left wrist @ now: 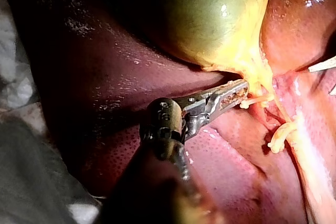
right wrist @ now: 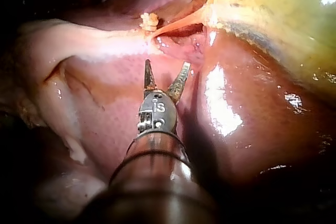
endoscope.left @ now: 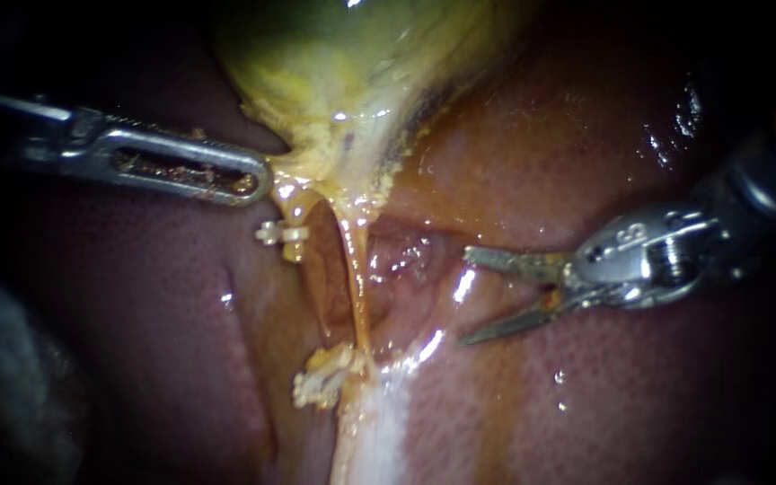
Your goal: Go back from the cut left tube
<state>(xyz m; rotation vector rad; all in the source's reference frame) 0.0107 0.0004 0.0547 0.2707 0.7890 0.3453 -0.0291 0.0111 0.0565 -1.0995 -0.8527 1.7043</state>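
The yellow-green gallbladder (endoscope.left: 352, 63) hangs over the dark red liver (endoscope.left: 586, 162). My left instrument (endoscope.left: 260, 182) comes in from the left, and its slotted jaws are shut on the gallbladder's yellow neck (left wrist: 252, 80). The left tube is cut: its upper stump carries a white clip (endoscope.left: 282, 234), and its lower stump carries white clips (endoscope.left: 321, 382). Beside it, a thin orange tube (endoscope.left: 357, 278) runs whole from the neck downward. My right instrument (endoscope.left: 464, 298) lies to the right of both tubes. Its two blades are open, apart from the tissue, with nothing between them (right wrist: 167, 64).
A pale whitish band of tissue (endoscope.left: 379, 422) runs down from the lower clips. Wet, glistening liver surface (right wrist: 220, 108) lies beside my right instrument's shaft. Grey cloth (left wrist: 31, 182) shows at the edge of the left wrist view.
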